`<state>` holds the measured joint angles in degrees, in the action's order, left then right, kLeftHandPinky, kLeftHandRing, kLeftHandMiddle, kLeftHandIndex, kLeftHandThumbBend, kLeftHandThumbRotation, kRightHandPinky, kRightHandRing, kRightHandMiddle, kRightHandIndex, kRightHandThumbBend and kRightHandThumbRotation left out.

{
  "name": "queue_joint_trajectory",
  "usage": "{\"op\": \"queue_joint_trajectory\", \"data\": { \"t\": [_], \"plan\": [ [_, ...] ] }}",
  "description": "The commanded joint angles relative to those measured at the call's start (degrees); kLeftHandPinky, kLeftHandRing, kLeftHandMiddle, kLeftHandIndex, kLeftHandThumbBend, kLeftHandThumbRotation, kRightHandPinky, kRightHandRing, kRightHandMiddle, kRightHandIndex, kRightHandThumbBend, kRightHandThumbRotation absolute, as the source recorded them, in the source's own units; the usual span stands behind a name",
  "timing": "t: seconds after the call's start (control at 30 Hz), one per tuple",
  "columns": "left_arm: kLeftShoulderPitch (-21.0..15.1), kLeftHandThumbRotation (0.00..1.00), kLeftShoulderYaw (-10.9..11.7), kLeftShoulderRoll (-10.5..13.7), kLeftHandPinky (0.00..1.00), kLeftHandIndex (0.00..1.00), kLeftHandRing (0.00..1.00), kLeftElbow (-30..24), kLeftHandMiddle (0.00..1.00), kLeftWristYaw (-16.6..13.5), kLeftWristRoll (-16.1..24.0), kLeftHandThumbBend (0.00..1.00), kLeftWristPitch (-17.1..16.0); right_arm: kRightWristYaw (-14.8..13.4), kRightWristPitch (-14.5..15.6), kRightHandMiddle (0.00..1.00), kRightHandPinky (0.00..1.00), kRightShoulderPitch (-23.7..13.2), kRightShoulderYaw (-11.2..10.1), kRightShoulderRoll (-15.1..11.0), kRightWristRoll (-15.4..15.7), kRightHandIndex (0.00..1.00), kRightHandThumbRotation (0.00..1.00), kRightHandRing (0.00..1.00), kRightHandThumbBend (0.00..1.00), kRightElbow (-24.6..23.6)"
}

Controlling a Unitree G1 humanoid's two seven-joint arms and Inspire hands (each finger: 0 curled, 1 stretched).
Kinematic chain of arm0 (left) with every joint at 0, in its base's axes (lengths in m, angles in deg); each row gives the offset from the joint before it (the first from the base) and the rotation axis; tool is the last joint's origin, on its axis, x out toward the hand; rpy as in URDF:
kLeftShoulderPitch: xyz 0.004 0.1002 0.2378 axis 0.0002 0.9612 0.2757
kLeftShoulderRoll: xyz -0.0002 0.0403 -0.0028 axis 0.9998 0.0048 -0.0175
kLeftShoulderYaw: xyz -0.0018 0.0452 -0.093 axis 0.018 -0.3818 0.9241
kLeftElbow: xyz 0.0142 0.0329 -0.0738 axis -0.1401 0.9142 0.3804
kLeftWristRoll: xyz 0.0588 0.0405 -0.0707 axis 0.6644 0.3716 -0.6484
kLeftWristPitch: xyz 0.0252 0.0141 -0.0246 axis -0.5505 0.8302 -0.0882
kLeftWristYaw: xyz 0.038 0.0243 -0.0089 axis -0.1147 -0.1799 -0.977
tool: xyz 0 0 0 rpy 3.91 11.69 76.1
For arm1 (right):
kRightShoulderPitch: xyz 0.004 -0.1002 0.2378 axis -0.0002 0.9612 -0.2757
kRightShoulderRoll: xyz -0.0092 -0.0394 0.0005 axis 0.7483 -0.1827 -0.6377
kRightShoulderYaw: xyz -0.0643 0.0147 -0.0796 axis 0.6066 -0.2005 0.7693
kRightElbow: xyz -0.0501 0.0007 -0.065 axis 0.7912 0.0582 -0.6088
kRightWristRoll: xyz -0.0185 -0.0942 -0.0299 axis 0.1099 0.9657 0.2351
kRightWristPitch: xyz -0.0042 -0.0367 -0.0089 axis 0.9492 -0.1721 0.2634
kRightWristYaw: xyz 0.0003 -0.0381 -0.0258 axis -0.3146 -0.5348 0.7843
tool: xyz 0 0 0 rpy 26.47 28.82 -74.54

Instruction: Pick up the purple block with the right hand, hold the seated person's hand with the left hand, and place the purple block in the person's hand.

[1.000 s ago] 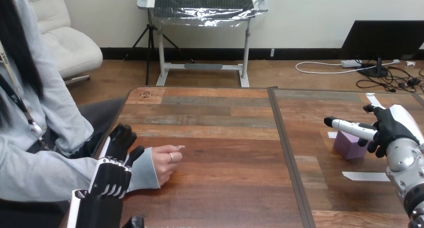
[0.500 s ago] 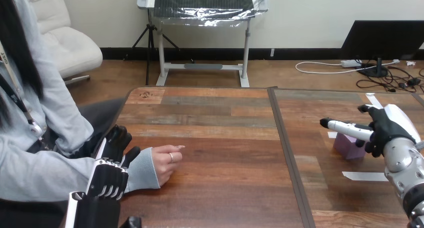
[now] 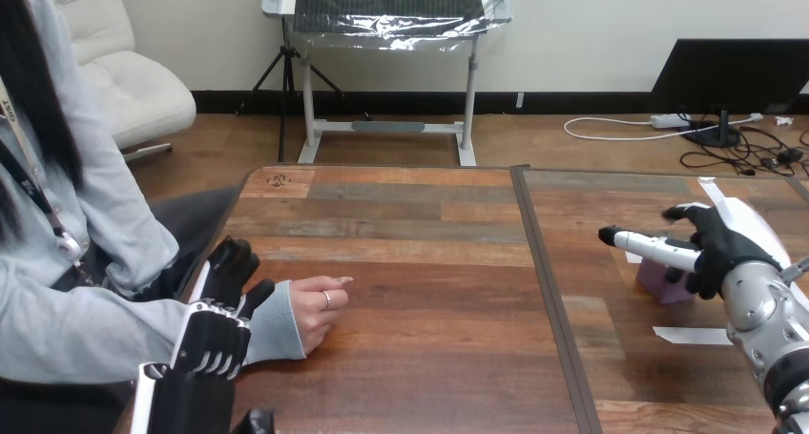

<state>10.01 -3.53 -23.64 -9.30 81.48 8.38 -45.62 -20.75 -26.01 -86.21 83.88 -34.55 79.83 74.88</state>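
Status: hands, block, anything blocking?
Right hand nearly closed over small purple block on wooden table. Left hand above person's forearm. Nothing lying between.

The light is bright and even, and it seems to come from above. The wooden table is lit well from the left of the frame to the right. A soft pale shine lies on the wood in the lower middle. At the middle left, the person's hand throws a small soft shadow on the table just under it. At the right, the purple block looks a bit dim. The white back of the right hand and the white tape strip look very bright.
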Motion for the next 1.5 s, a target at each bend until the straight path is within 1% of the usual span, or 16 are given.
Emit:
{"op": "queue_joint_trajectory", "data": {
  "t": [0.0,0.03,0.1,0.3,0.4,0.57,0.77,0.87,0.9,0.97,1.0,1.1,1.17,1.2,1.33,1.47],
  "plan": [
    [-2.1,0.74,-0.8,-0.7,0.89,0.94,0.96,-1.8,0.95,-1.3,2.0,1.0,-0.8,0.4,-1.9,0.61,0.48,-3.7,0.7,0.2,0.3,0.8,0.74,0.56,0.94,-0.7],
    [-2.0,0.74,-0.9,-0.8,0.89,0.93,0.95,-1.9,0.95,-1.6,2.3,1.0,-0.7,0.5,-2.0,0.65,0.53,-3.7,0.8,0.1,0.3,0.78,0.73,0.61,0.91,-0.8],
    [-1.9,0.74,-1.2,-0.7,0.89,0.93,0.95,-2.2,0.95,-1.8,2.4,1.0,-0.4,0.4,-2.7,0.68,0.56,-3.7,0.9,0.0,0.2,0.76,0.73,0.65,0.89,-1.0],
    [-1.8,0.73,-1.8,-0.4,0.89,0.94,0.96,-2.0,0.96,-2.4,2.5,1.0,0.2,-1.3,-5.5,0.63,0.52,-3.5,1.1,-0.6,0.3,0.67,0.67,0.6,0.81,-1.8],
    [-1.9,0.72,-2.2,-0.2,0.9,0.94,0.96,-1.7,0.96,-2.2,2.0,1.0,0.6,-2.4,-6.3,0.65,0.53,-3.5,1.5,-1.1,0.7,0.67,0.66,0.62,0.82,-1.9],
    [-2.2,0.71,-2.6,-0.1,0.91,0.95,0.97,-1.3,0.96,-2.1,1.6,1.0,0.6,-3.3,-8.1,0.66,0.54,-3.6,1.2,-1.6,0.4,0.67,0.66,0.63,0.83,-2.5],
    [-2.3,0.72,-2.4,-0.2,0.91,0.94,0.96,-0.6,0.96,-2.4,2.0,1.0,0.6,-6.7,-11.7,0.68,0.55,-3.6,0.8,-2.6,0.3,0.7,0.61,0.63,0.83,-3.4],
    [-2.3,0.72,-2.3,-0.4,0.91,0.95,0.96,-0.5,0.96,-2.7,2.3,1.0,0.6,-8.8,-13.6,0.67,0.55,-3.6,0.9,-3.0,0.5,0.69,0.57,0.63,0.83,-3.8],
    [-2.3,0.72,-2.4,-0.4,0.91,0.95,0.96,-0.5,0.96,-2.6,2.1,1.0,0.8,-10.0,-14.6,0.67,0.55,-3.6,1.0,-3.3,0.7,0.69,0.56,0.63,0.83,-4.0],
    [-2.3,0.71,-2.6,-0.4,0.91,0.95,0.97,-0.5,0.97,-2.4,1.9,1.0,0.9,-11.4,-15.7,0.66,0.54,-3.5,1.0,-3.5,0.8,0.68,0.5,0.62,0.82,-4.1],
    [-2.3,0.71,-2.8,-0.4,0.91,0.95,0.97,-0.4,0.97,-2.1,1.4,1.0,1.1,-13.5,-16.7,0.66,0.54,-3.5,1.2,-3.7,1.3,0.68,0.48,0.62,0.82,-4.3],
    [-2.5,0.7,-3.0,-0.4,0.91,0.95,0.97,-0.3,0.97,-1.6,0.8,1.0,1.2,-17.2,-18.8,0.63,0.52,-3.6,1.4,-4.1,2.0,0.65,0.41,0.59,0.82,-4.5],
    [-2.6,0.7,-2.9,-0.5,0.92,0.95,0.97,-0.2,0.97,-1.6,0.8,1.0,1.1,-18.6,-19.8,0.6,0.49,-3.7,1.3,-4.3,2.1,0.62,0.34,0.56,0.81,-4.5],
    [-2.6,0.7,-2.9,-0.5,0.92,0.95,0.97,-0.2,0.97,-1.5,0.7,1.0,1.2,-19.7,-21.0,0.56,0.45,-3.7,1.2,-4.4,2.1,0.59,0.28,0.51,0.81,-4.7],
    [-2.6,0.69,-2.9,-0.6,0.92,0.95,0.97,-0.1,0.97,-1.3,0.6,1.0,1.2,-22.3,-23.7,0.49,0.38,-4.0,1.0,-4.6,2.1,0.54,0.17,0.44,0.8,-4.9],
    [-2.8,0.7,-2.8,-0.7,0.92,0.95,0.97,0.1,0.97,-1.2,0.6,1.0,1.0,-23.4,-24.2,0.44,0.33,-4.5,1.1,-4.7,2.1,0.49,0.11,0.38,0.78,-4.8]
  ]
}}
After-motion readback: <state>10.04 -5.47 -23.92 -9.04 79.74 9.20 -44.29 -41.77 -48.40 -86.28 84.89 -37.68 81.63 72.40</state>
